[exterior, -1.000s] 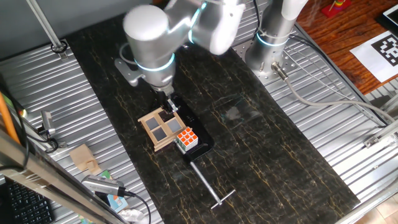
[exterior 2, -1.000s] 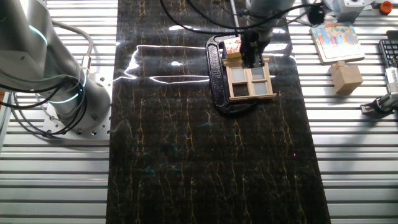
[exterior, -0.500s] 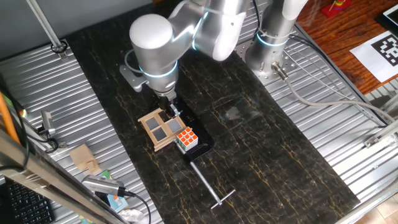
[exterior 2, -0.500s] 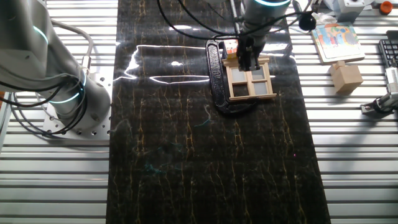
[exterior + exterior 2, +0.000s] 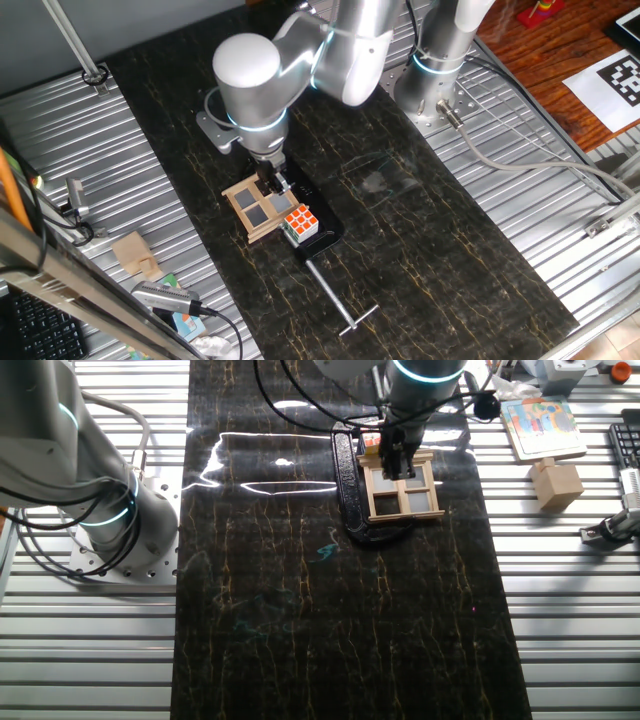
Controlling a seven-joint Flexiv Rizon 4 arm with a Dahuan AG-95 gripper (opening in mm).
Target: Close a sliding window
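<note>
The sliding window (image 5: 257, 207) is a small light-wood frame with three grey panes and one open, dark gap, fixed on a black clamp base (image 5: 325, 232) in the middle of the dark table. My gripper (image 5: 272, 183) points down at the frame's far edge, its dark fingertips close together and touching the wood, with nothing held. In the other fixed view the gripper (image 5: 395, 458) stands over the top left pane of the window (image 5: 406, 490), beside the black clamp (image 5: 346, 480). How far a sash is slid open is too small to tell.
A multicoloured puzzle cube (image 5: 300, 223) sits against the window's near right corner; it also shows partly hidden behind the gripper (image 5: 371, 434). The clamp's metal screw rod (image 5: 335, 296) juts toward the front. A second arm base (image 5: 110, 520), a wooden block (image 5: 556, 482) and a picture card (image 5: 540, 426) stand on the ribbed sides.
My gripper has come almost straight down a little toward the window. The window frame, the cube and the clamp have not visibly moved.
</note>
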